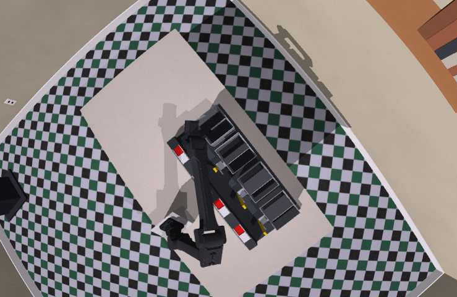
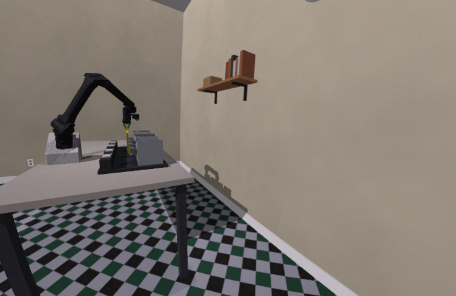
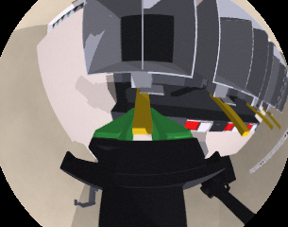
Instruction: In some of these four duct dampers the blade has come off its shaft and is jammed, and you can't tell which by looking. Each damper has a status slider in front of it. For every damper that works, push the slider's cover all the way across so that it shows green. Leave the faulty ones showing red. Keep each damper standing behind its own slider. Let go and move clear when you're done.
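Four grey dampers [image 1: 279,208] [image 2: 149,150] [image 3: 103,43] stand in a row on a black base [image 2: 130,169]. My gripper [image 2: 126,126] [image 3: 143,112] is shut on the yellow lever [image 2: 128,143] [image 3: 143,110] of the damper at the far left end; my arm hides the fingertips in the top view. A thin line crosses this damper's dark opening in the wrist view. The other yellow levers [image 1: 242,200] [image 3: 230,114] stand free. Three sliders show red: the far-left one [image 1: 178,150] and the two at the near end [image 1: 218,204] [image 1: 239,229]. My arm hides the other slider.
The black slider bar [image 1: 250,244] [image 2: 105,164] runs along the base's front, parallel to the dampers. My arm [image 1: 201,189] [image 2: 79,97] crosses above it from the white pedestal [image 2: 63,155]. A wall shelf [image 2: 226,83] with books is beyond the table.
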{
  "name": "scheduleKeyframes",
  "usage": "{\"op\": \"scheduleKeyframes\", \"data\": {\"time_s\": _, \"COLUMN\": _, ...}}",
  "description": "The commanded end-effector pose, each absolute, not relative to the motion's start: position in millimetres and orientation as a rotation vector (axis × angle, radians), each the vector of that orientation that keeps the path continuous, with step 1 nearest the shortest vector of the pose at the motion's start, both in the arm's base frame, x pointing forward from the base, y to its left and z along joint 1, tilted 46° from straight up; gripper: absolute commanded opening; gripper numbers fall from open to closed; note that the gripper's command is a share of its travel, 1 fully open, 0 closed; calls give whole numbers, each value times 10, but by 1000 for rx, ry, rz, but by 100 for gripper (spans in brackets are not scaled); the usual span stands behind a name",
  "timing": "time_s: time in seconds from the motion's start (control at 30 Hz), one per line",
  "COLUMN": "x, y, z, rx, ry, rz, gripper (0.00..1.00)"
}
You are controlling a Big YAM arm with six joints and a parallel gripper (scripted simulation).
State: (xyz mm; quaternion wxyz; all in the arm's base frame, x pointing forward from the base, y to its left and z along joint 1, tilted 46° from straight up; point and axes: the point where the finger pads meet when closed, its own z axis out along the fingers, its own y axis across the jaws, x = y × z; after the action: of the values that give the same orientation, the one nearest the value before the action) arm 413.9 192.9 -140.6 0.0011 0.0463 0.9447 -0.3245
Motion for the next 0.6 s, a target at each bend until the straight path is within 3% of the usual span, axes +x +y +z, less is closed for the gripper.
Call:
{"op": "scheduleKeyframes", "data": {"time_s": 0.0, "x": 4262, "y": 2125, "z": -1403, "rx": 142, "ry": 2941, "rz": -999, "gripper": 17}}
{"op": "scheduleKeyframes", "data": {"time_s": 0.3, "x": 4262, "y": 2125, "z": -1403, "rx": 142, "ry": 2941, "rz": -999, "gripper": 17}}
{"op": "scheduleKeyframes", "data": {"time_s": 0.57, "x": 4262, "y": 2123, "z": -1404, "rx": 143, "ry": 2942, "rz": -998, "gripper": 29}}
